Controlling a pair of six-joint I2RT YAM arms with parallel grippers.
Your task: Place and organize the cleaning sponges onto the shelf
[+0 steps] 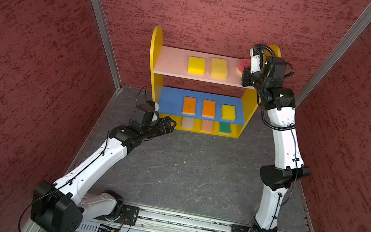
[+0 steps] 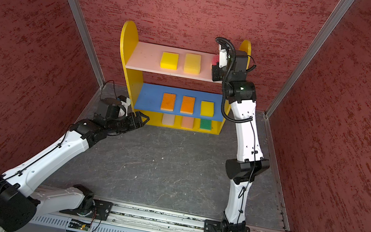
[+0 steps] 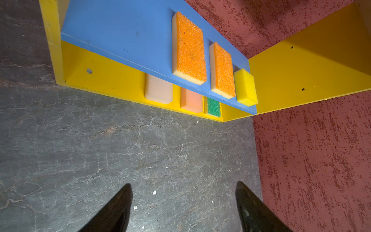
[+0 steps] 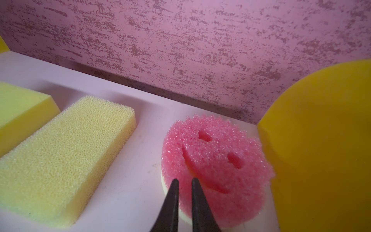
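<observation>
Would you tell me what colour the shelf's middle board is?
The middle board is blue; left wrist view.

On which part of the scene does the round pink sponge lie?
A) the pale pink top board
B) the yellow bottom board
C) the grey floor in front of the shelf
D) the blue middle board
A: the round pink sponge lies flat on the pale pink top board, close to the yellow side panel.
</observation>
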